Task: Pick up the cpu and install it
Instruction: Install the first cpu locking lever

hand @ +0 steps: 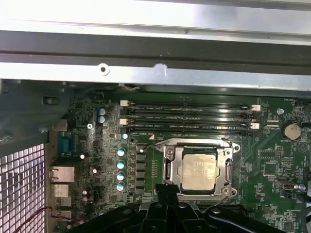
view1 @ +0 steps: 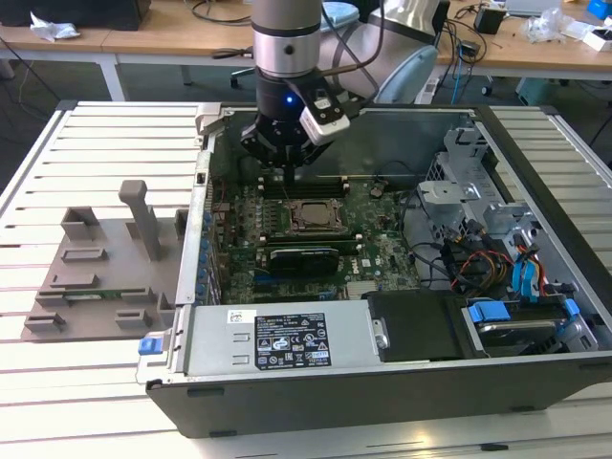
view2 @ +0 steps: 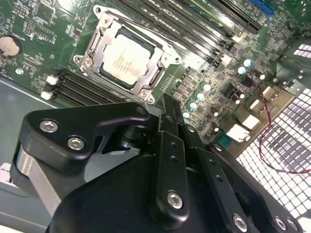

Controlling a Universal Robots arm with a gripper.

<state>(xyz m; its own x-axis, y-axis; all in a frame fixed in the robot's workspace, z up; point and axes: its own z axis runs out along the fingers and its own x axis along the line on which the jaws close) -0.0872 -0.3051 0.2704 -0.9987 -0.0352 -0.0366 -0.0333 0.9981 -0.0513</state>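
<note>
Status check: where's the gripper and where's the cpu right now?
Gripper inside the open case, above the motherboard. Cpu seated in the socket frame, gripper holds nothing. Nothing lying over the socket.

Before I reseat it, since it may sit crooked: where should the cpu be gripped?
Probably by two opposite thin edges, coming straight down from above. The cpu lies flat inside the socket frame, so only its metal top is exposed, and the pincer hangs just beside it.
</note>
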